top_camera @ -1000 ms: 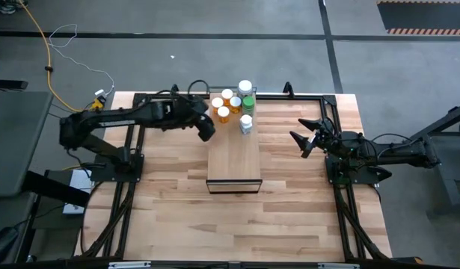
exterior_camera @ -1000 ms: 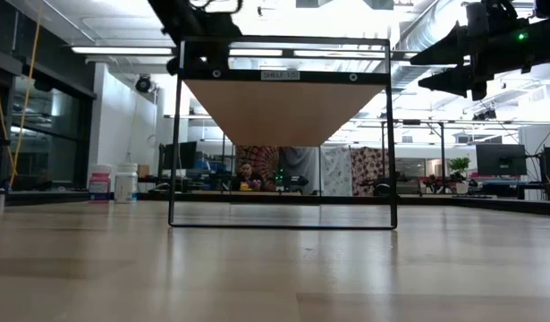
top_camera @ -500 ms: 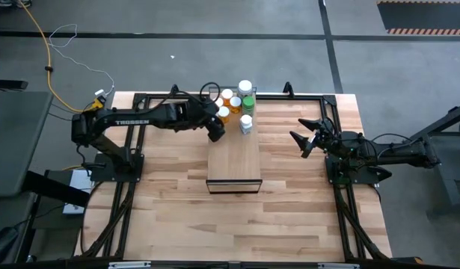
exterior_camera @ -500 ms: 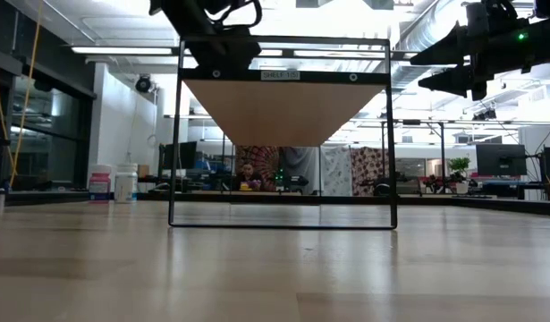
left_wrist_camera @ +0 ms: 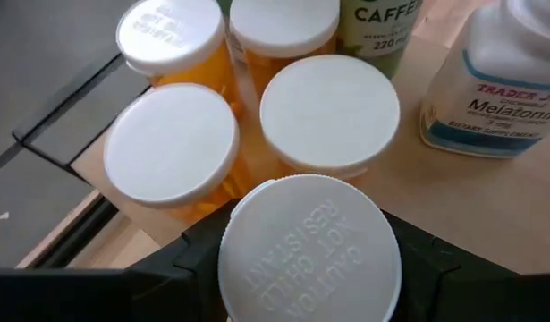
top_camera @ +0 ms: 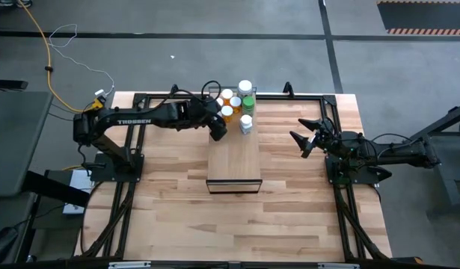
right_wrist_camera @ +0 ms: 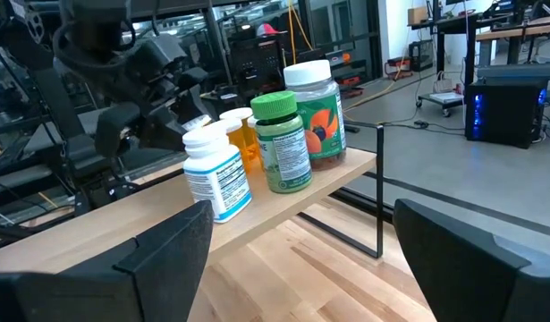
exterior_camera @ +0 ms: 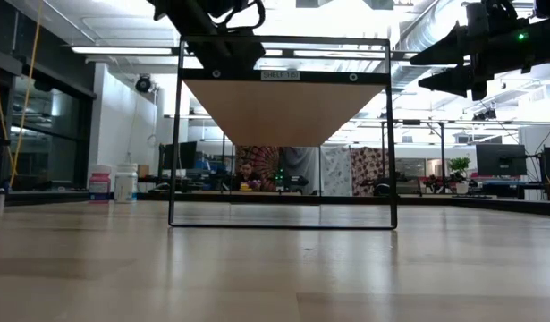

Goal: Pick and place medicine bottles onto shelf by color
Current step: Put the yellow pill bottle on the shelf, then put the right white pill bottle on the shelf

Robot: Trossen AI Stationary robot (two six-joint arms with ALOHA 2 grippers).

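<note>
On the far end of the light-wood shelf (top_camera: 233,153) stands a cluster of bottles: several orange ones (top_camera: 231,103), a green one (top_camera: 248,101), a white-capped jar (top_camera: 245,87) and a white bottle (top_camera: 246,124). My left gripper (top_camera: 217,130) is at the cluster's near-left side, shut on another orange bottle (left_wrist_camera: 310,255). Its white cap sits right beside the other orange bottles' caps (left_wrist_camera: 328,112). My right gripper (top_camera: 301,139) hovers open to the right of the shelf, facing the bottles (right_wrist_camera: 288,148). My left gripper holds the orange bottle just below its white cap (left_wrist_camera: 310,241), pinched between the two fingers (left_wrist_camera: 190,264), one on each side. The fingers come slanting down from the table's left. The bottle is upright; the cap hides its body and base.
The shelf is raised on a black frame (exterior_camera: 283,219) and its near half is bare wood. The white melatonin bottle (left_wrist_camera: 498,80) and the green bottle (left_wrist_camera: 382,27) stand just right of the orange group. Black arm mounts run along the table's left and right edges.
My left gripper has moved toward the table's right, from beside the shelf's left edge up against the orange bottles at its far end, the arm stretching out. It has barely moved in the last half second. My right arm has stayed still.
</note>
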